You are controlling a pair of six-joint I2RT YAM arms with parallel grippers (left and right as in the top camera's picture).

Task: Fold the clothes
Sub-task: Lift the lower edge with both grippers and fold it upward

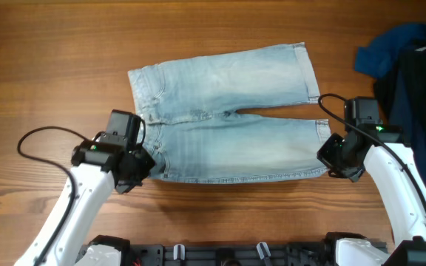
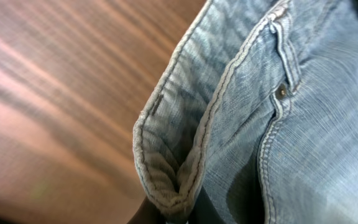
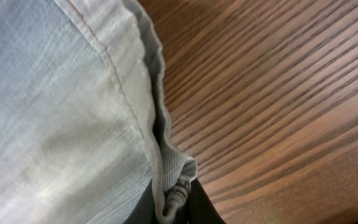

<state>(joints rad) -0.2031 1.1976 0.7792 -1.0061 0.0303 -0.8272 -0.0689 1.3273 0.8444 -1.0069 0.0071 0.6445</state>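
The light blue faded jeans (image 1: 228,111) lie spread out on the wooden table with their near edge lifted off it, waistband to the left, both legs running right to the hemmed cuffs. My left gripper (image 1: 135,168) is shut on the near corner of the waistband; the left wrist view shows the pinched waistband fold (image 2: 166,180) between the fingers (image 2: 178,218). My right gripper (image 1: 331,159) is shut on the near leg's cuff corner; the right wrist view shows the pinched hem (image 3: 176,180) between the fingers (image 3: 178,211).
A dark blue garment (image 1: 394,48) and a black garment (image 1: 424,89) lie heaped at the table's right edge, close behind my right arm. Bare wooden tabletop (image 1: 50,59) surrounds the jeans.
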